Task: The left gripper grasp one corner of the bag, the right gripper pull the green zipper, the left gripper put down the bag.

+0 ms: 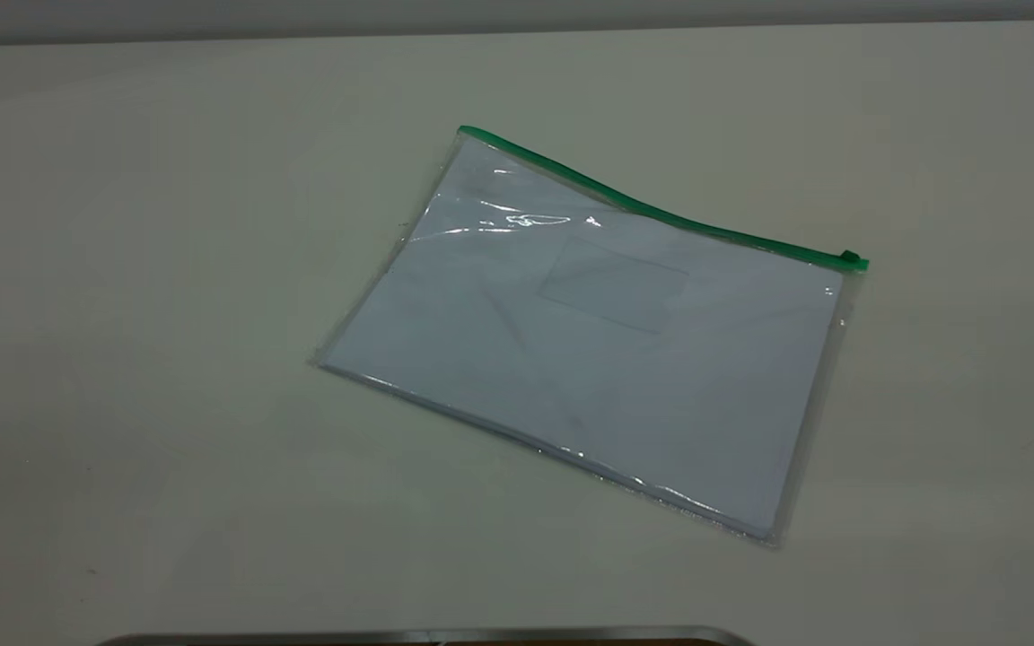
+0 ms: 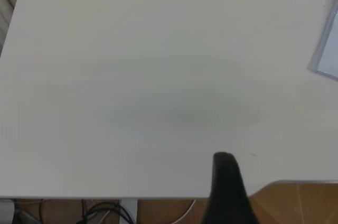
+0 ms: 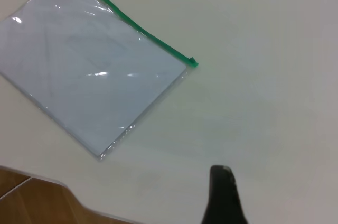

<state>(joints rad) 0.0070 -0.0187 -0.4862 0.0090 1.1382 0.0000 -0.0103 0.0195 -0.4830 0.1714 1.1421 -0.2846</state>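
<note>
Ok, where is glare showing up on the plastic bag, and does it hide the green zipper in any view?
Exterior view: bright streaks on the bag near its zipper-side half, plus glints along the near edge; the green zipper stays clear. Right wrist view: small highlights mid-bag, zipper unobscured. Left wrist view: only a bag corner, no glare.

Lab bench: bare white table (image 1: 167, 314), cables (image 2: 105, 212) underneath.

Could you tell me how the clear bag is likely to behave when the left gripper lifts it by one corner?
The bag will probably flop: its film already ripples near the green zipper. The glossy highlights suggest a slippery surface, so a corner pinch might slide. The paper stack inside looks thin, so it is likely light and may shift toward the low edge.
</note>
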